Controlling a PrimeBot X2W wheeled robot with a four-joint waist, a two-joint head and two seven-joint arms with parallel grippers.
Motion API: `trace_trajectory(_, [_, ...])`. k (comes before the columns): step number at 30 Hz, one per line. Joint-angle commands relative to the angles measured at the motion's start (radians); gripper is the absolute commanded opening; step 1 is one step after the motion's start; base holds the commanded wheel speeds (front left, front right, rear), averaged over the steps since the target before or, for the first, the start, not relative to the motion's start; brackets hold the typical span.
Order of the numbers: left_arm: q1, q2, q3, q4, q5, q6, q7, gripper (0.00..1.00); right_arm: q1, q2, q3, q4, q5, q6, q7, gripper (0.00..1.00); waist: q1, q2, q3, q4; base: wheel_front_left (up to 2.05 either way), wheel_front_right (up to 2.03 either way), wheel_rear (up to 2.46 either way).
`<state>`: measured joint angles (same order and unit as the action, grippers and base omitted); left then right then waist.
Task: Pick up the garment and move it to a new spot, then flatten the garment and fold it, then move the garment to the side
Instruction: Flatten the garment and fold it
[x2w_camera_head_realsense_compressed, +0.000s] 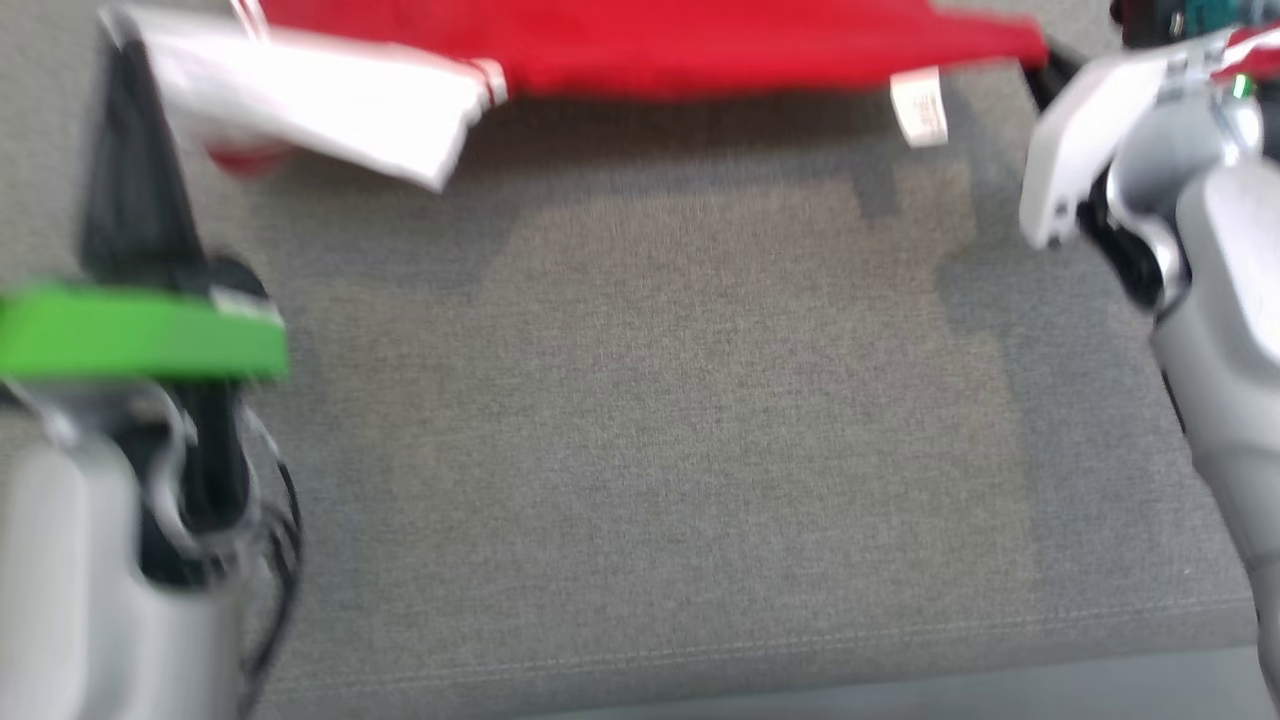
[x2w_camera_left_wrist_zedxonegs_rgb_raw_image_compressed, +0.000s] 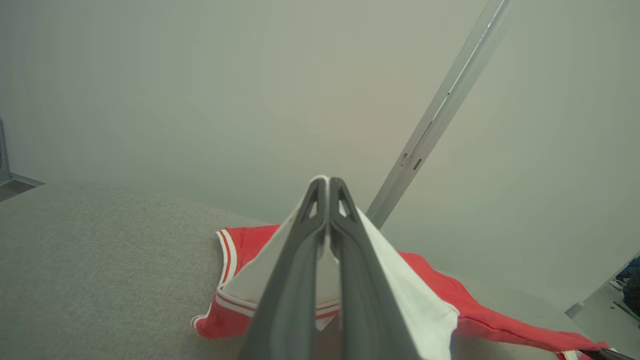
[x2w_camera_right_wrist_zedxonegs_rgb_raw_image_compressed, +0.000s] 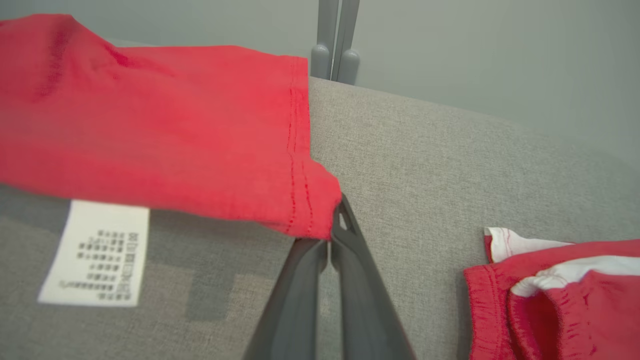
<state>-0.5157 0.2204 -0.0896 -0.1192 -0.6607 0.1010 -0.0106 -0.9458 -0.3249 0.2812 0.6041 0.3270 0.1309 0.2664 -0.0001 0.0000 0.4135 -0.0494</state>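
Your head view is smeared with blur, so fine edges there are unreliable, and the top edge cuts off the red garment (x2w_camera_head_realsense_compressed: 700, 45), leaving you a band of it stretched across above the grey upholstered cushion (x2w_camera_head_realsense_compressed: 640, 420). Its white sleeve (x2w_camera_head_realsense_compressed: 320, 100) hangs at the left end and a white care label (x2w_camera_head_realsense_compressed: 920, 108) dangles near the right end; the print on that label is too soft to read. In the right wrist view the hem corner covers the fingertips of the right gripper (x2w_camera_right_wrist_zedxonegs_rgb_raw_image_compressed: 334, 225), and a second bunch of red and white cloth (x2w_camera_right_wrist_zedxonegs_rgb_raw_image_compressed: 550, 300) lies at the lower right, cut by the frame. It is a separate garment. The left gripper (x2w_camera_left_wrist_zedxonegs_rgb_raw_image_compressed: 328, 182) has its two dark fingers pressed together, clamped on the white sleeve, which drapes down both sides of them. Beyond them the red body with its white-striped trim rests on the cushion, and a pale metal bar (x2w_camera_left_wrist_zedxonegs_rgb_raw_image_compressed: 440, 110) slants behind. The right gripper's fingers are likewise together, pinching the stitched red hem corner, with the fabric lifted clear of the cushion and casting a shadow below.
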Motion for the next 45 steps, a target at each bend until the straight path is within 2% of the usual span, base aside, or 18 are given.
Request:
trace_trajectory(1, [0.068, -0.011, 0.001, -0.016, -0.006, 0.013, -0.006, 0.00, 0.054, -0.010, 0.001, -0.031, 0.021, 0.000, 0.024, 0.00, 0.0001, 0.0000, -0.142, 0.033, 0.00, 0.00, 0.00])
trace_trajectory(4, [0.225, -0.040, 0.004, -0.040, -0.014, 0.042, -0.029, 0.00, 0.187, -0.041, -0.008, -0.121, 0.040, -0.001, 0.087, 0.00, 0.0001, 0.0000, -0.194, 0.040, 0.00, 0.00, 0.00])
trace_trajectory(8, [0.371, -0.077, -0.001, -0.036, -0.020, 0.067, -0.064, 0.00, 0.342, -0.051, -0.035, -0.220, 0.058, -0.001, 0.172, 0.00, 0.0001, 0.0000, -0.243, 0.048, 0.00, 0.00, 0.00])
trace_trajectory(11, [0.447, -0.084, -0.008, -0.027, -0.004, 0.084, -0.084, 0.00, 0.439, -0.067, -0.037, -0.283, 0.044, -0.001, 0.239, 0.00, 0.0001, 0.0000, -0.270, 0.052, 0.00, 0.00, 0.00])
trace_trajectory(17, [0.571, -0.082, -0.031, 0.000, 0.020, 0.108, -0.086, 0.00, 0.593, -0.056, -0.070, -0.387, 0.049, -0.001, 0.330, 0.00, 0.0001, 0.0000, -0.318, 0.062, 0.00, 0.00, 0.00])
trace_trajectory(21, [0.626, -0.071, -0.056, 0.031, 0.045, 0.110, -0.090, 0.00, 0.675, -0.021, -0.115, -0.422, 0.032, -0.001, 0.333, 0.00, 0.0001, 0.0000, -0.355, 0.074, 0.00, 0.00, 0.00])
trace_trajectory(28, [0.653, -0.073, -0.081, 0.104, 0.070, 0.104, -0.117, 0.00, 0.777, 0.072, -0.217, -0.457, -0.018, -0.001, 0.274, 0.00, 0.0001, 0.0000, -0.410, 0.088, 0.00, 0.00, 0.00])
trace_trajectory(34, [0.653, -0.066, -0.089, 0.132, 0.072, 0.107, -0.112, 0.00, 0.847, 0.108, -0.254, -0.495, -0.037, -0.001, 0.303, 0.00, 0.0001, 0.0000, -0.428, 0.091, 0.00, 0.00, 0.00])
trace_trajectory(45, [0.604, -0.072, -0.092, 0.142, 0.053, 0.090, -0.116, 0.00, 0.832, 0.165, -0.306, -0.531, -0.043, -0.001, 0.255, 0.00, 0.0001, 0.0000, -0.417, 0.092, 0.00, 0.00, 0.00])
